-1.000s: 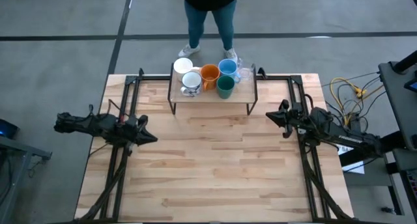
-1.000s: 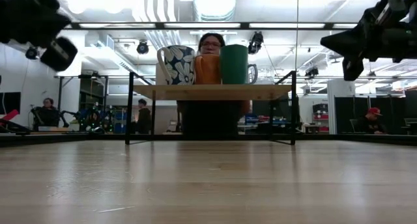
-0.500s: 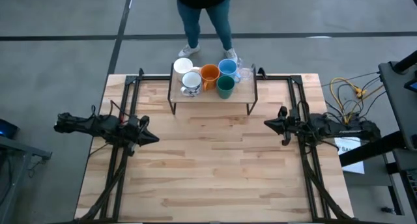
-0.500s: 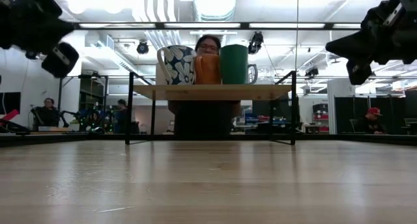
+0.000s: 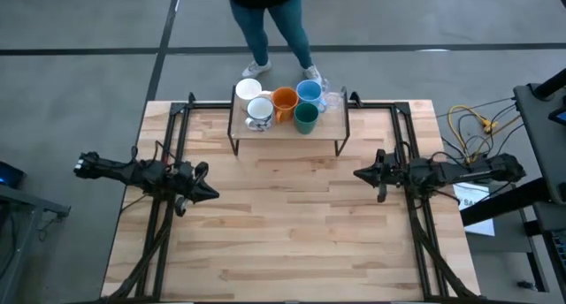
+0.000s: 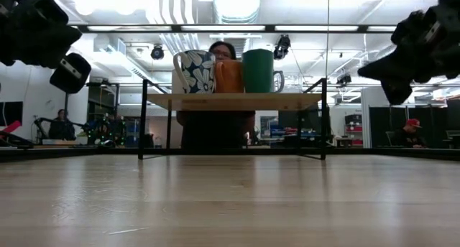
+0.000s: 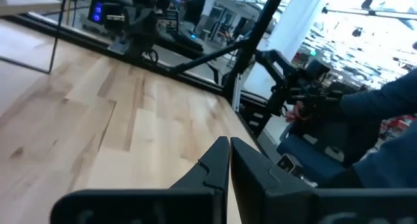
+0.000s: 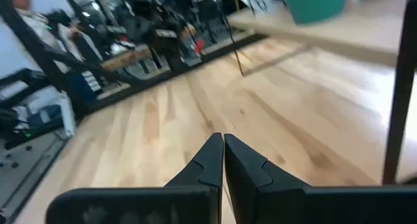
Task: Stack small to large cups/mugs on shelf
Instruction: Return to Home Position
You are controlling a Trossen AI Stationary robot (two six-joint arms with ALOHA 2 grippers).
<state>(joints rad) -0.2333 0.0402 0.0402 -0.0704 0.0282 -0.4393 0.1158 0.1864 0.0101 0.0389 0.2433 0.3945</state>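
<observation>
The right gripper (image 5: 358, 173) has been drawn back from the small light-wood, black-legged shelf (image 5: 323, 129), where the white, orange, blue and green mugs (image 5: 284, 99) are left standing, its jaws together like the left gripper (image 5: 212, 195)'s; stacking is yet to be done.

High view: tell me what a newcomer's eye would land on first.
Mugs cluster on the small black-legged wooden shelf at the far edge of the wooden table: an orange mug, a dark green cup, a light blue mug and a white dark-patterned mug. The left gripper and right gripper hang over its sides, jaws shut. A person in jeans stands behind the shelf.
</observation>
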